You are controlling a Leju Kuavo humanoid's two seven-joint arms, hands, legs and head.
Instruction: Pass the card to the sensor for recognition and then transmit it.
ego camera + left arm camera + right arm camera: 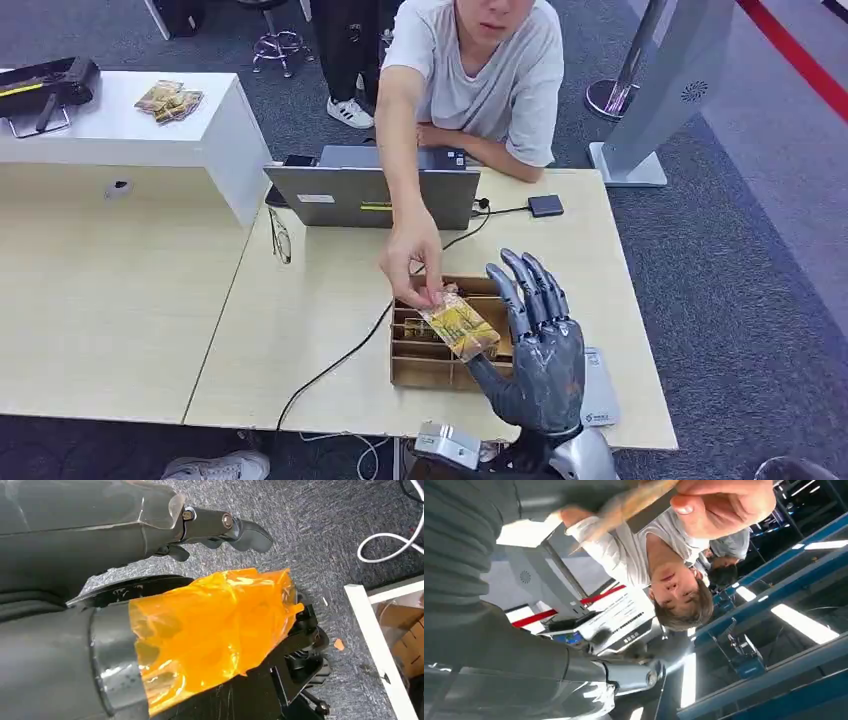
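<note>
The card is a yellow patterned packet held over a wooden box. A person's hand reaches across the table and pinches its far end. My right hand is raised beside the card with its fingers straight and spread. The card's near end lies against the thumb side of that hand. In the right wrist view the person's fingers hold the card, and my thumb is right at it. My left hand hangs over the floor, holding nothing, its thumb wrapped in orange film.
A wooden compartment box sits under the card. Behind it are a laptop and a small black sensor on a cable. A white flat device lies by the table's right edge. Glasses lie at the left.
</note>
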